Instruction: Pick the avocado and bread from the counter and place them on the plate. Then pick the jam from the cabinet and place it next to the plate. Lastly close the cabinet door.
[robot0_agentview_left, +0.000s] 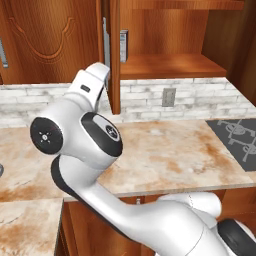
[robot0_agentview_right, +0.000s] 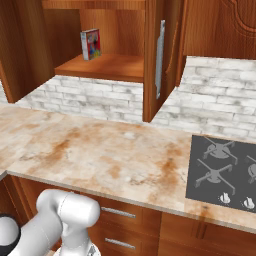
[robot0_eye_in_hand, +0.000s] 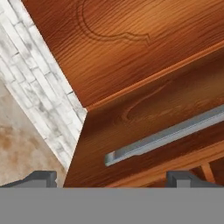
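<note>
Jam: small box with a red and multicoloured label, standing upright on the wooden shelf inside the cabinet, near the shelf's back left corner in the right base view. In the left base view the jam shows edge-on as a grey slab, just right of the door edge.

Cabinet door stands open, swung out edge-on toward the cameras, its long silver bar handle vertical on the face. In the left base view the door hangs over the counter, its handle partly hidden behind the arm. In the hand view the door slants across the frame, carved curl line visible, handle running diagonally close ahead.

Gripper: jaws spread wide, nothing between them, fingertips dark at the bottom, straddling the lower door area, not touching the handle.

Counter is beige marbled with rust veins. White brick backsplash runs behind it, with a grey wall outlet. Dark cooktop sits at the counter's right. Drawers with small silver handles lie below the counter edge. A closed neighbouring door with carved curl sits left of the open cabinet.
</note>
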